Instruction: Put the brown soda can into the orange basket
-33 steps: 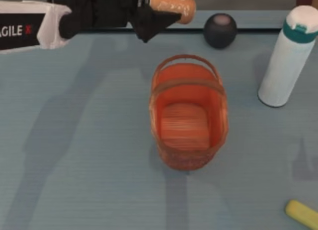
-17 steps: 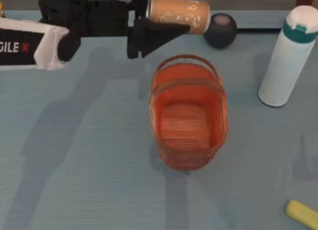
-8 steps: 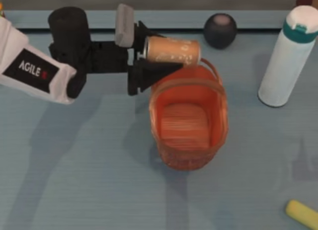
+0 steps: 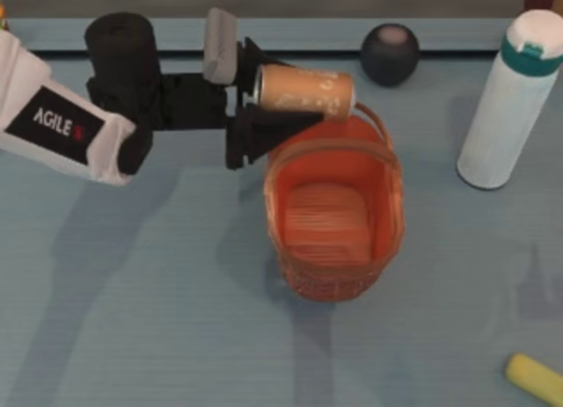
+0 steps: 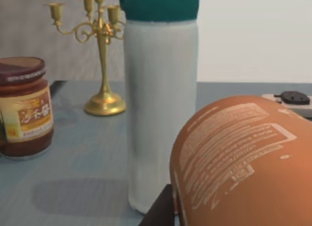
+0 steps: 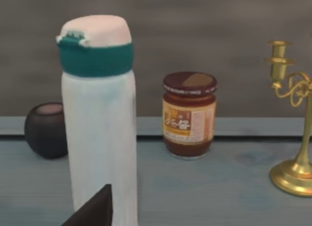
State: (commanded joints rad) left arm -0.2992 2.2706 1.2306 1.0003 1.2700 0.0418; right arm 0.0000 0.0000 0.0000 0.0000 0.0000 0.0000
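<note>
My left gripper (image 4: pixel 280 92) is shut on the brown soda can (image 4: pixel 306 90), which lies on its side in the air over the far rim of the orange basket (image 4: pixel 330 284). The can's dark top faces the gripper's wrist. Seen from the left wrist, the can (image 5: pixel 243 162) fills the near corner, its pale print showing. The basket stands mid-table with its arched handle (image 4: pixel 330 148) across the top and nothing inside. My right arm is out of the top view. Only a dark tip of the right gripper (image 6: pixel 92 212) shows in its own wrist view.
A tall white bottle with a teal cap (image 4: pixel 510 99) stands at the right. A dark ball (image 4: pixel 389 54) sits at the far edge, just beyond the can. A yellow object (image 4: pixel 537 376) lies at the near right corner. A sauce jar (image 6: pixel 189 113) and a brass candelabra (image 6: pixel 295 138) stand farther back.
The left gripper carried the can from the table's far edge toward the near side and down to the basket's far rim. It has held still for the last half second.
</note>
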